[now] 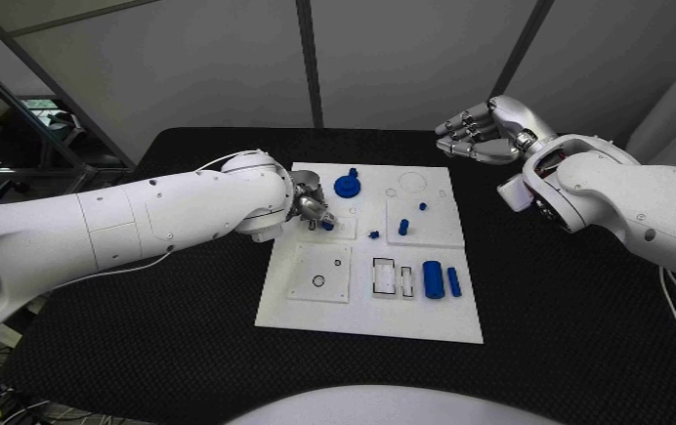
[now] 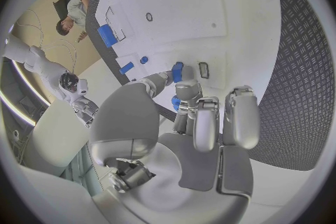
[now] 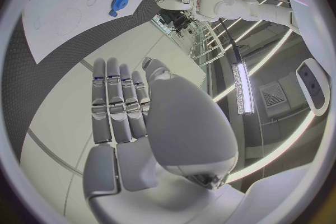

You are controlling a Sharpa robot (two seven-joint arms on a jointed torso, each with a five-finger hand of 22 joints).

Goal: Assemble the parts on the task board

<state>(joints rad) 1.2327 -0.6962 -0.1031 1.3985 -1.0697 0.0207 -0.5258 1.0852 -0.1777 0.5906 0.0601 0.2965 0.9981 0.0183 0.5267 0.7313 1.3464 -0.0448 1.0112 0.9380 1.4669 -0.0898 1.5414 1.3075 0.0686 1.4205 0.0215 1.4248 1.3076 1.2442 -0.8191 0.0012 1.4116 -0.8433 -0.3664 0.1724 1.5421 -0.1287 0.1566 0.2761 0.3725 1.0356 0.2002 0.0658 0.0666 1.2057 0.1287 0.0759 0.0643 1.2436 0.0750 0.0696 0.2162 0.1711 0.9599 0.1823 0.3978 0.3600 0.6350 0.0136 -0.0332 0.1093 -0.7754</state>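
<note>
The white task board lies in the middle of the black table. My left hand is low over the board's left part and pinches a small blue part between thumb and a finger. In the left wrist view that blue part sits at the fingertips, right beside a small dark slot in the board. My right hand hangs in the air past the board's far right corner. Its fingers lie straight, side by side, and hold nothing.
A blue disc with a knob stands on the board's far side, with small blue pegs near the centre. Two blue bars lie side by side at the near right, beside rectangular recesses. Grey wall panels stand behind the table.
</note>
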